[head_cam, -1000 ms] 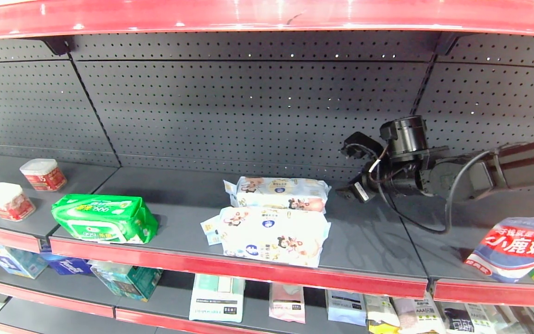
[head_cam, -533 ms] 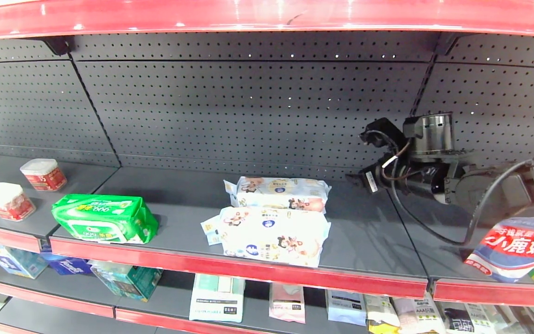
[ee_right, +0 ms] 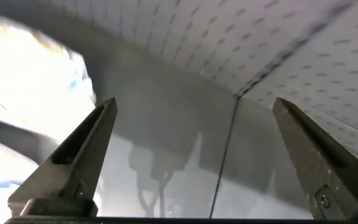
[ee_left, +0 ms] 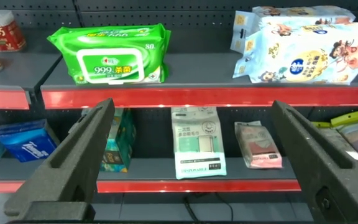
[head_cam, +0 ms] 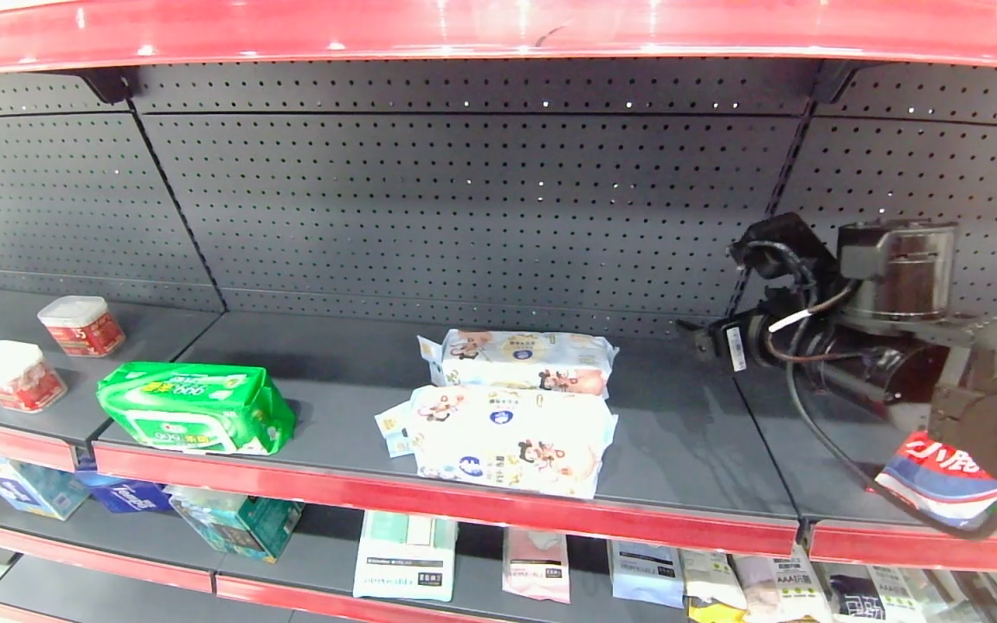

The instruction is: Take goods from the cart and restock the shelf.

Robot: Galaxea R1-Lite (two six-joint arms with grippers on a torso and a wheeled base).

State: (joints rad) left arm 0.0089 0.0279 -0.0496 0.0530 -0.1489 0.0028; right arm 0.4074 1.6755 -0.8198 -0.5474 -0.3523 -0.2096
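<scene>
Withdrawn toward the frame's right edge, the right gripper (head_cam: 710, 339) gapes wide and empty, while the cartoon-print wipes pack (head_cam: 511, 439) lies lengthwise mid-frame on the shelf (head_cam: 689, 437), to its left.

Right arm (head_cam: 871, 374): looking black and grey, showing a shiny round part.
Cables (head_cam: 786, 253): black, curling in loops.

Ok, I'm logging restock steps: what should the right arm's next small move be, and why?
Probably draw the right pincer back out of the shelf. Its jaws are open and empty, and the two cartoon wipes packs already lie flat there.
</scene>
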